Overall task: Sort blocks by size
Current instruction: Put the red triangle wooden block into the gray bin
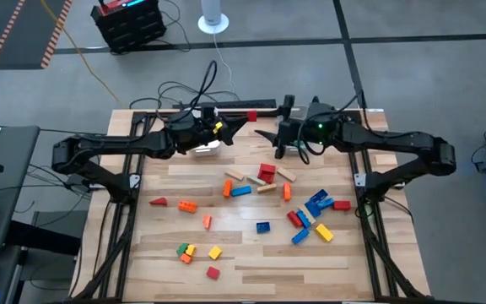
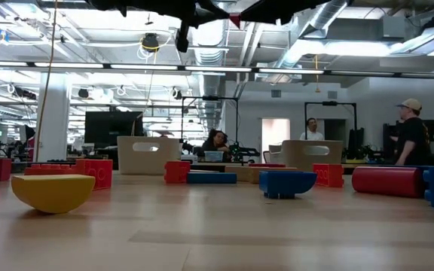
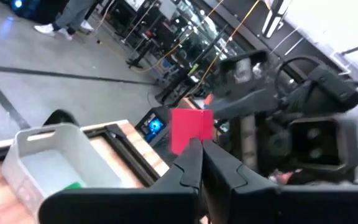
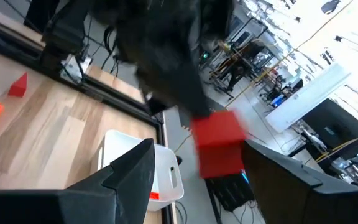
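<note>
My left gripper [image 1: 241,120] is over the table's far edge and is shut on a small red block [image 1: 251,116], which also shows in the left wrist view [image 3: 191,129]. My right gripper [image 1: 273,125] faces it from the right and is open. Its two fingers [image 4: 129,174] stand apart, short of the red block [image 4: 219,146], and touch nothing. Several loose blocks [image 1: 264,175] in red, orange, yellow, blue, green and tan lie flat on the wooden table [image 1: 251,253]. My left gripper pinches the red block by its near edge [image 3: 190,144] between its two fingertips. The fingers come about level from the table's left. The block sticks out beyond the tips, lifted clear above the table's far edge.
A clear bin [image 3: 55,162] holding a green block stands at the far edge under my right arm. The right wrist view shows a bin [image 4: 135,165] with an orange block inside. Blue blocks cluster at the right [image 1: 315,205], yellow and green ones at the near left [image 1: 186,251].
</note>
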